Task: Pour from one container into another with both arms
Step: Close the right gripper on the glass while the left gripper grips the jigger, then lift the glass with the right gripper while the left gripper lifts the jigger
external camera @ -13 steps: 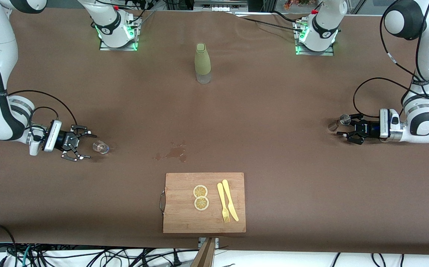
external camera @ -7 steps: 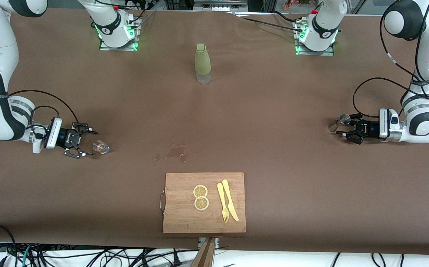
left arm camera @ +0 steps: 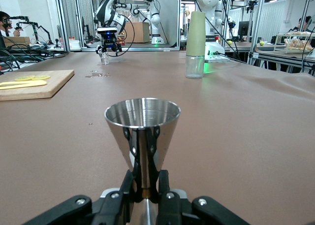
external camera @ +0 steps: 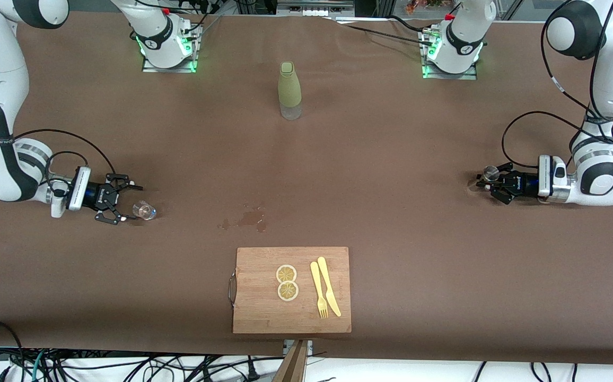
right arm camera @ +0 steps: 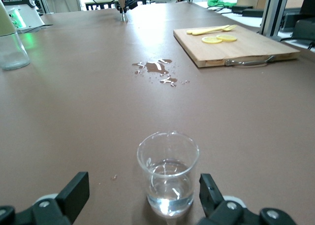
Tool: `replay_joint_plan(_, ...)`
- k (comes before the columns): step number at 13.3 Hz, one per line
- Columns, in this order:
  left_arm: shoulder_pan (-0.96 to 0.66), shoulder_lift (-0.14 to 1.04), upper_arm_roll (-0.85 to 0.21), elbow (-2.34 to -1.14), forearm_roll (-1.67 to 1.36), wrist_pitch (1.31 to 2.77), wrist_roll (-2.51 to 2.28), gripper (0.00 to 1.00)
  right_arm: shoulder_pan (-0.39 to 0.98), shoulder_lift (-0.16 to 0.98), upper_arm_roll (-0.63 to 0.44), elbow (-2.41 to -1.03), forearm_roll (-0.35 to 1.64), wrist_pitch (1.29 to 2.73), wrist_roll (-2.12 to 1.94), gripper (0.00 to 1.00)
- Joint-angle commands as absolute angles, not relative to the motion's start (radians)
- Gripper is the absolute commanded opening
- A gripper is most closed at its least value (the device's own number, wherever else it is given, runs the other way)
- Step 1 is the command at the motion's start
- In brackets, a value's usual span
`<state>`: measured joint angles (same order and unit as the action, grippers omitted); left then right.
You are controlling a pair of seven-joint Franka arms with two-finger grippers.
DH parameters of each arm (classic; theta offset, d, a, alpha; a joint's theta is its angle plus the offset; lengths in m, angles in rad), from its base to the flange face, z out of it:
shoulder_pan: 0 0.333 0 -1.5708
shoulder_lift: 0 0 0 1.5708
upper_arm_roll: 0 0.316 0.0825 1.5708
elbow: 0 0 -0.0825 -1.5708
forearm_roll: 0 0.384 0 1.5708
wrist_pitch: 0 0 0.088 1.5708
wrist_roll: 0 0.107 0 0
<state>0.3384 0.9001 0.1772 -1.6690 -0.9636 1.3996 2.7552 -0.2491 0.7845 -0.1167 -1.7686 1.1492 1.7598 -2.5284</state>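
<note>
Two grips forming: left gripper (external camera: 489,183) at frame right pinching jigger (external camera: 490,172) for pouring; right gripper (external camera: 121,201) spread around cup (external camera: 143,210).

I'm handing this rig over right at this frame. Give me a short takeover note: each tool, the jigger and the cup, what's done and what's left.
Left tool: shut on the steel jigger at its waist, upright, low at the left arm's end of the table.
Right tool: open, fingers either side of the glass cup, not yet gripping.
The cup stands on the table at the right arm's end, a little clear liquid in it.
Done: jigger grasped.
Left: close on the cup, bring the two together, pour.
Note: wet spill mid-table.
</note>
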Motion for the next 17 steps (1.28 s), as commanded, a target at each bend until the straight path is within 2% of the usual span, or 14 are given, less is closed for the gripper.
replay_joint_plan(1,0.328,0.905,0.193,-1.683,-0.976,1.397,2.936,0.00,-0.256,0.805,-0.117,-1.769,1.193,1.729,-2.579,1.00)
replay_joint_plan(4,0.330,0.900,0.193,-1.680,-0.976,1.396,2.927,0.00,-0.256,0.827,-0.117,-1.761,1.247,1.700,-2.609,1.00)
replay_joint_plan(9,0.336,0.879,0.196,-1.663,-0.968,1.315,2.858,0.00,-0.252,0.848,-0.117,-1.761,1.264,1.678,-2.631,1.00)
replay_joint_plan(17,0.304,0.752,0.166,-1.651,-0.919,1.345,2.625,0.00,-0.242,0.884,-0.117,-1.759,1.324,1.680,-2.660,1.00)
